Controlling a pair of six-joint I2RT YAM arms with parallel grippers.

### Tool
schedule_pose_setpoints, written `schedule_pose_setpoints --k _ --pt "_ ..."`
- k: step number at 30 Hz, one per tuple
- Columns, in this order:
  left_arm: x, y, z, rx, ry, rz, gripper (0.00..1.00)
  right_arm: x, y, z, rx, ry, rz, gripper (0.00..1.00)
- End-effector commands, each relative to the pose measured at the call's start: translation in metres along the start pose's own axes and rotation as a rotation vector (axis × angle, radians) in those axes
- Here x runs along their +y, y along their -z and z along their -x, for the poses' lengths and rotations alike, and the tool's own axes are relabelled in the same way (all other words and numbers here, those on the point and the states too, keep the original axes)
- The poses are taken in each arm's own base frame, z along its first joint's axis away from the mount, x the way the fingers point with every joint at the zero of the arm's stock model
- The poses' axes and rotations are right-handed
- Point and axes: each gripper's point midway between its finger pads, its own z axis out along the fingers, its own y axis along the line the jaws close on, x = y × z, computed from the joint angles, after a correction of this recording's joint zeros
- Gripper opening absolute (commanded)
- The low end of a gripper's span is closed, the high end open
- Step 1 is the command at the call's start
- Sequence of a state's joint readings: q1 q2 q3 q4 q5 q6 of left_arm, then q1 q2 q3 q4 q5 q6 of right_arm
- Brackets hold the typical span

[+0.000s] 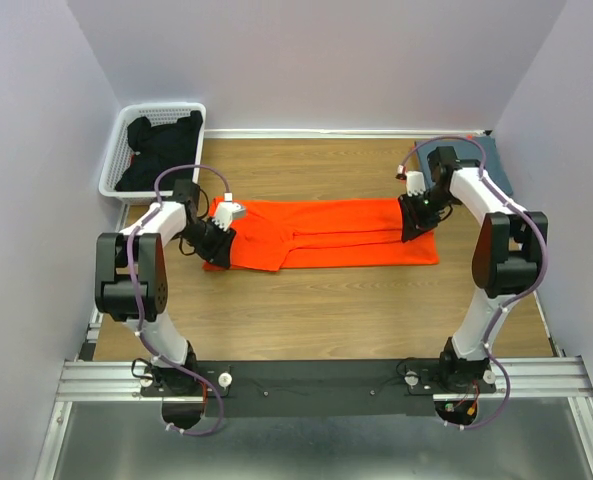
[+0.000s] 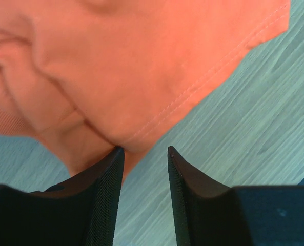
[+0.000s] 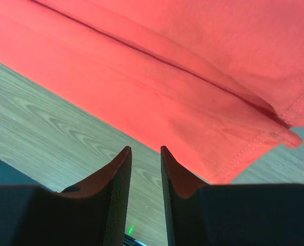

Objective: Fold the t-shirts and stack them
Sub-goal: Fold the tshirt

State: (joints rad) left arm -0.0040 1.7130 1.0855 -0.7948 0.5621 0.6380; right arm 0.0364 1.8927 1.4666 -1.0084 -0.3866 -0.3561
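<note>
The orange t-shirt (image 1: 336,235) lies on the wooden table, folded lengthwise into a long strip from left to right. My left gripper (image 1: 219,240) is at its left end, open and empty; in the left wrist view (image 2: 144,148) the jaws stand apart over bare wood, with the shirt's hemmed corner (image 2: 141,61) just ahead and touching the left fingertip. My right gripper (image 1: 413,222) is at the strip's right end, open and empty (image 3: 145,148), just short of the shirt's edge (image 3: 193,66). The slate blue-grey t-shirt (image 1: 491,160) lies folded at the back right, partly hidden by the right arm.
A white basket (image 1: 163,106) holding dark clothes (image 1: 161,150) stands at the back left. Walls close in the table on the left, back and right. Bare wood (image 1: 306,310) runs between the shirt and the arm bases.
</note>
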Motion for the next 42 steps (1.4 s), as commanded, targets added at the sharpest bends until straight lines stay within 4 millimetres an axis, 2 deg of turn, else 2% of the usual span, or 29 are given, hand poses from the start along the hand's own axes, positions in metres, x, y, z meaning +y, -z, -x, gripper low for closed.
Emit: schedule_pose_setpoints --k 1,3,4,6,9,15,16,18,19,23,28,33,42 --pt "-0.013 -0.007 0.016 -0.036 -0.037 -0.058 0.47 -0.011 -0.014 -0.005 0.024 -0.015 -0.030 0.36" --pt "-0.023 -0.005 0.020 -0.037 -0.094 -0.066 0.47 -0.014 -0.017 -0.009 0.034 -0.015 -0.043 0.36" --pt "-0.034 -0.001 0.031 -0.052 -0.170 -0.052 0.47 -0.017 -0.018 -0.010 0.037 -0.014 -0.053 0.35" --pt "-0.040 0.005 0.039 -0.060 -0.262 0.008 0.48 -0.019 -0.022 -0.012 0.047 -0.018 -0.058 0.35" --pt "-0.055 -0.002 0.043 -0.019 -0.371 0.044 0.48 -0.020 -0.025 -0.015 0.058 -0.023 -0.059 0.35" --pt "-0.065 -0.023 0.042 0.084 -0.544 0.127 0.55 -0.021 -0.025 -0.018 0.062 -0.023 -0.069 0.34" --pt "-0.065 -0.025 0.041 0.100 -0.581 0.148 0.59 -0.021 -0.024 -0.018 0.061 -0.022 -0.072 0.34" --pt "-0.068 -0.028 0.042 0.110 -0.624 0.167 0.61 -0.021 -0.024 -0.019 0.063 -0.024 -0.073 0.34" --pt "-0.075 -0.030 0.043 0.111 -0.662 0.169 0.66 -0.021 -0.023 -0.019 0.062 -0.022 -0.075 0.34" --pt "-0.070 -0.035 0.044 0.117 -0.711 0.244 0.68 -0.021 -0.024 -0.021 0.066 -0.024 -0.074 0.34" --pt "-0.059 -0.045 0.044 0.135 -0.687 0.274 0.68 -0.019 -0.025 -0.021 0.067 -0.025 -0.067 0.34" --pt "-0.055 -0.041 0.054 0.118 -0.670 0.298 0.64 -0.020 -0.023 -0.023 0.069 -0.021 -0.076 0.34" --pt "-0.053 -0.040 0.063 0.111 -0.677 0.302 0.38 -0.020 -0.025 -0.027 0.080 -0.025 -0.075 0.34"
